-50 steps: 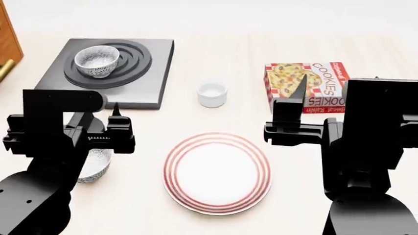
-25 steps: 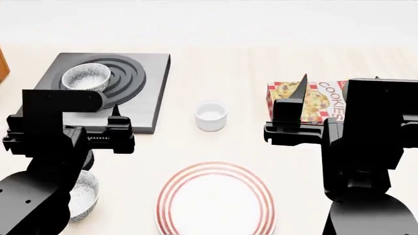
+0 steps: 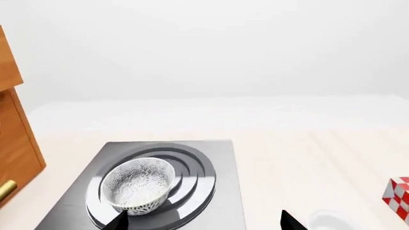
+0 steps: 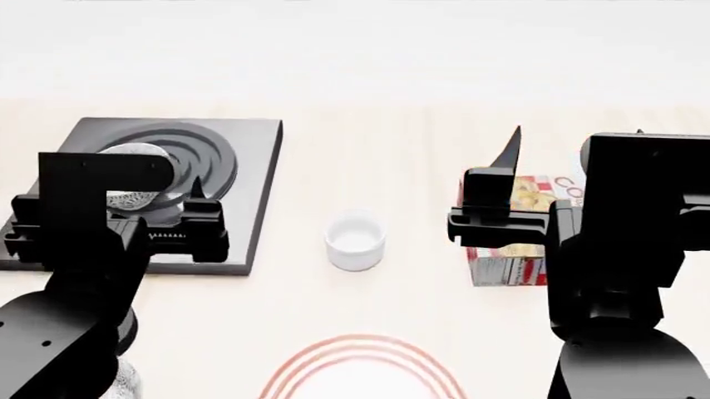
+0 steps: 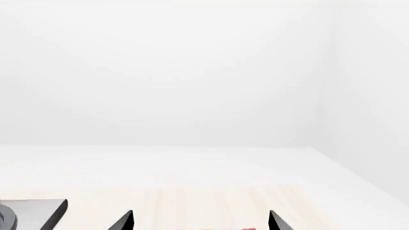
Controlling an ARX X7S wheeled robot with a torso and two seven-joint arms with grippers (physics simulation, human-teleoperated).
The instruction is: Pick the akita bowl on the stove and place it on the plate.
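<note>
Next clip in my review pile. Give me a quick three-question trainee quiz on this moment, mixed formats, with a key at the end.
1. True or false: the akita bowl sits on the stove, on its ringed burner.
2. Multiple choice: how much of the plate shows in the head view? A) all of it B) only its far rim, cut by the frame edge C) none
3. Fill in: the small white cup stands between the stove and the ____ box.

Key: 1 true. 2 B. 3 cookies; the box is partly hidden behind the right gripper. Neither it nor the left gripper holds anything.
</note>
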